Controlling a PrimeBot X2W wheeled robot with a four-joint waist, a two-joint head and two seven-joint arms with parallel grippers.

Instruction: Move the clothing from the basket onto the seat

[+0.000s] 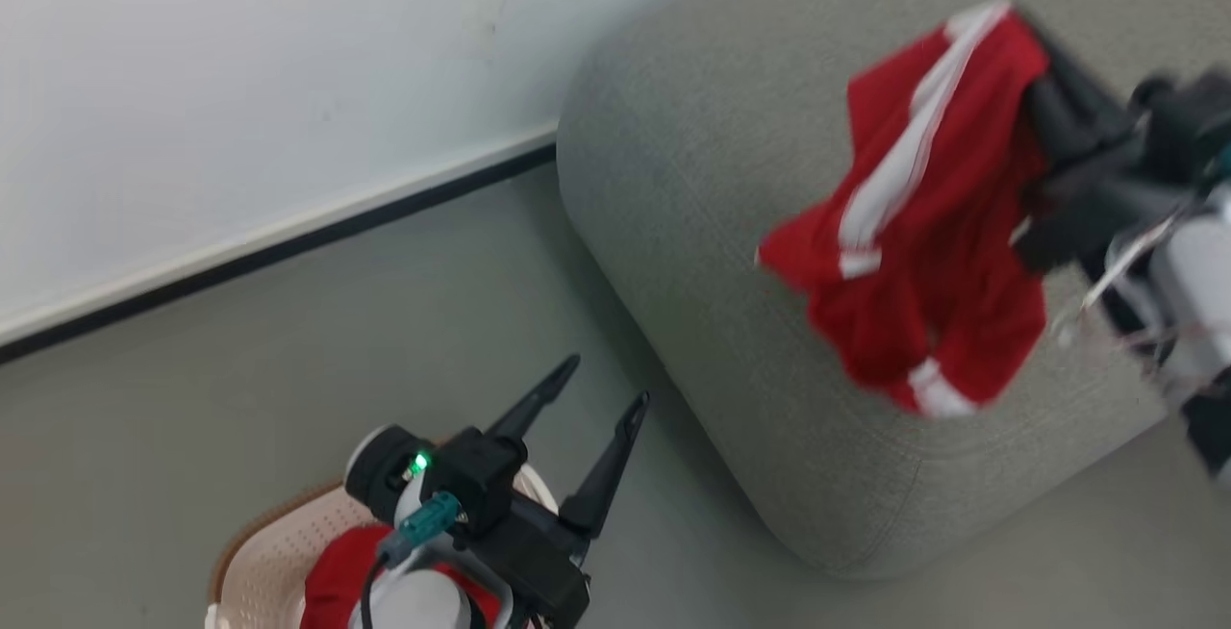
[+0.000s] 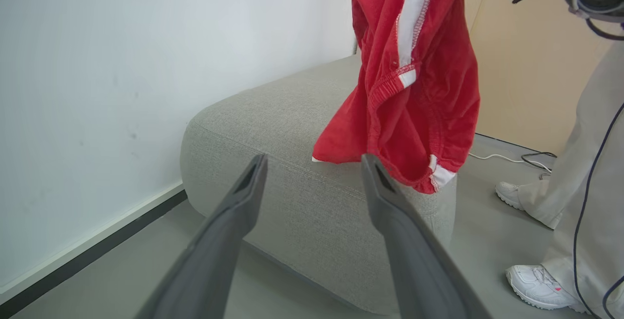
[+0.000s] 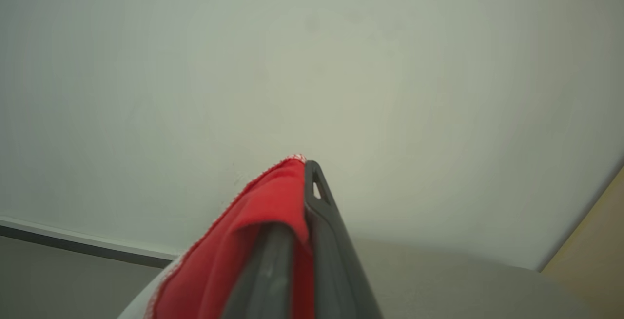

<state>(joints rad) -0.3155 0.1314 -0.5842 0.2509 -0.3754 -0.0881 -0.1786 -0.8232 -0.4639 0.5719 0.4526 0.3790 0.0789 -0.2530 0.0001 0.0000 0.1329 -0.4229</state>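
Head view: right end effector (image 1: 1037, 105) was pinching the red garment (image 1: 923, 225) by its upper edge. The cloth hung over the seat (image 1: 692, 177), above the top near its rounded corner. The pic was blurred there, so contact btwn hem & upholstery couldn't be told. Left end effector (image 1: 609, 378) was spread wide w/ nothing btwn its fingers, above the basket (image 1: 252, 552) at bottom left, well apart from the seat. A second red garment (image 1: 332, 576) lay in the basket, partly hidden by the left arm. An open stretch of grey floor (image 1: 288, 369) ran btwn basket & seat. The white wall (image 1: 240, 81) w/ dark baseboard (image 1: 288, 246) closed the far side, near the seat's end.

Left wrist view: the spread fingers framed the seat's corner & stitched seam, w/ the garment hanging above that edge, white band down its side. At right, a person's trouser legs (image 2: 585, 163) & white shoes (image 2: 536, 287) stood on the floor near the seat's side. A white cable (image 2: 507, 158) lay on the floor beyond, w/ a beige panel (image 2: 536, 75) behind.

Right wrist view: the fingers were pressed together on a red fold, cloth draped over one finger. The wall was ahead & the seat top low in the pic.
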